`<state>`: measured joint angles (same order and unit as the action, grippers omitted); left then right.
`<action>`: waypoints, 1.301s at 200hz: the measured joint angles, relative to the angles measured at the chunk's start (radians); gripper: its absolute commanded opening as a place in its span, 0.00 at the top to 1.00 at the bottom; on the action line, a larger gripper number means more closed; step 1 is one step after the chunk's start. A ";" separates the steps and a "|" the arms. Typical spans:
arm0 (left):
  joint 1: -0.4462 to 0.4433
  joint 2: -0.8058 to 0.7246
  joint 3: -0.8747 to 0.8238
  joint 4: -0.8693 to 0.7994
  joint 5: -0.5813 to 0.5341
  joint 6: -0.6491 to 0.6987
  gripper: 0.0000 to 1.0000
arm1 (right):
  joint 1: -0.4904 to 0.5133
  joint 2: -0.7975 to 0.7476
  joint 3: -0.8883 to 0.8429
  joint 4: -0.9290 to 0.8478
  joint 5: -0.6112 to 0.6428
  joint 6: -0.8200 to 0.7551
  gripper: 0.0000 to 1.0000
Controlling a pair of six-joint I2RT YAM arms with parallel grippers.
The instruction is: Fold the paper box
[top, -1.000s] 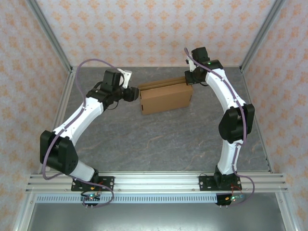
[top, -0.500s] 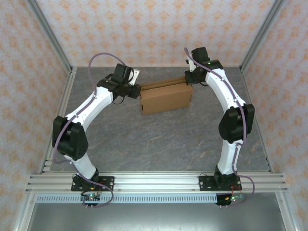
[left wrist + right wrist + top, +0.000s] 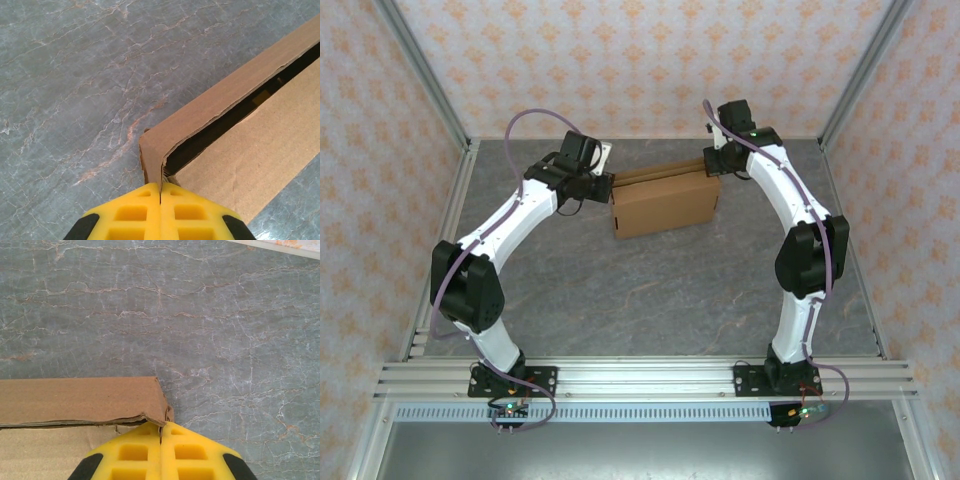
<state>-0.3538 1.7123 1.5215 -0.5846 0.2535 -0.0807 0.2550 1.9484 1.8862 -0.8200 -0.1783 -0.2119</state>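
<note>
Paper box (image 3: 663,203): plain brown cardboard, tall and rectangular, standing upright on the far middle of the table (image 3: 650,290), turned slightly askew. It sits between the two arms. A narrow strip runs along its rear edge; from the left wrist, a dark gap separates this strip from the broad panel beside it (image 3: 260,145).

Left pincer (image 3: 605,185): at the box's left rear corner. From the wrist, its yellow fingers (image 3: 130,215) are pressed together with only a hairline seam between them, so it is clenched. The folded cardboard corner meets the seam at the tips (image 3: 160,187). I cannot tell whether any cardboard is nipped there.

Right pincer (image 3: 713,165): at the box's right rear corner. Its yellow fingers (image 3: 130,455) are likewise pressed together and clenched. The slightly ragged corner of the cardboard strip (image 3: 80,400) touches the tips (image 3: 161,427). Here too I cannot tell whether cardboard is caught.

Table: grey, marble-veined surface, bare around the box.

Arms: white and black, each bowed outward, with a purple cable looping along the left one (image 3: 535,118).
</note>
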 measured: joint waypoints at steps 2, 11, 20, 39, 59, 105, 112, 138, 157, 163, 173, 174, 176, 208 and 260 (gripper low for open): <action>0.000 0.000 0.000 0.000 0.000 -0.002 1.00 | 0.000 0.000 0.000 0.000 0.000 0.000 0.98; 0.000 0.000 0.000 0.001 0.000 -0.012 1.00 | 0.000 -0.002 -0.003 0.003 0.000 0.002 0.98; 0.000 0.000 0.000 0.002 0.000 -0.027 1.00 | 0.000 -0.004 -0.009 0.008 0.000 0.003 0.98; 0.000 0.000 0.000 0.006 0.001 -0.055 1.00 | 0.001 -0.015 -0.029 0.023 0.003 0.007 0.98; -0.001 0.000 0.000 0.013 0.003 -0.088 1.00 | 0.002 -0.031 -0.052 0.036 0.007 0.012 0.98; -0.001 0.000 0.001 0.020 0.015 -0.158 1.00 | 0.005 -0.052 -0.085 0.055 0.017 0.022 0.98; -0.001 0.000 0.002 0.020 0.019 -0.168 1.00 | 0.006 -0.053 -0.086 0.056 0.019 0.023 0.98; 0.000 0.006 0.006 0.020 0.031 -0.211 1.00 | 0.009 -0.054 -0.092 0.063 0.027 0.029 0.98; 0.000 0.016 0.014 0.018 0.035 -0.237 1.00 | 0.011 -0.056 -0.100 0.076 0.032 0.029 0.98; 0.000 0.019 0.019 0.015 0.035 -0.243 1.00 | 0.012 -0.056 -0.101 0.079 0.035 0.030 0.98; 0.000 0.024 0.031 0.008 0.035 -0.252 1.00 | 0.013 -0.058 -0.106 0.084 0.040 0.030 0.98; 0.000 0.025 0.031 0.008 0.035 -0.252 1.00 | 0.013 -0.058 -0.106 0.084 0.041 0.030 0.98; 0.000 0.026 0.034 0.006 0.035 -0.252 1.00 | 0.013 -0.059 -0.108 0.085 0.042 0.030 0.98; 0.008 0.033 0.060 -0.018 0.058 -0.269 1.00 | 0.013 -0.066 -0.122 0.095 0.051 0.033 0.98; 0.040 0.041 0.069 -0.039 0.127 -0.289 1.00 | 0.016 -0.068 -0.125 0.100 0.051 0.033 0.98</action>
<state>-0.3141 1.7531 1.5902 -0.6235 0.3805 -0.3698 0.2710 1.8801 1.7611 -0.7200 -0.1268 -0.1787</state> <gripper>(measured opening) 0.054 0.039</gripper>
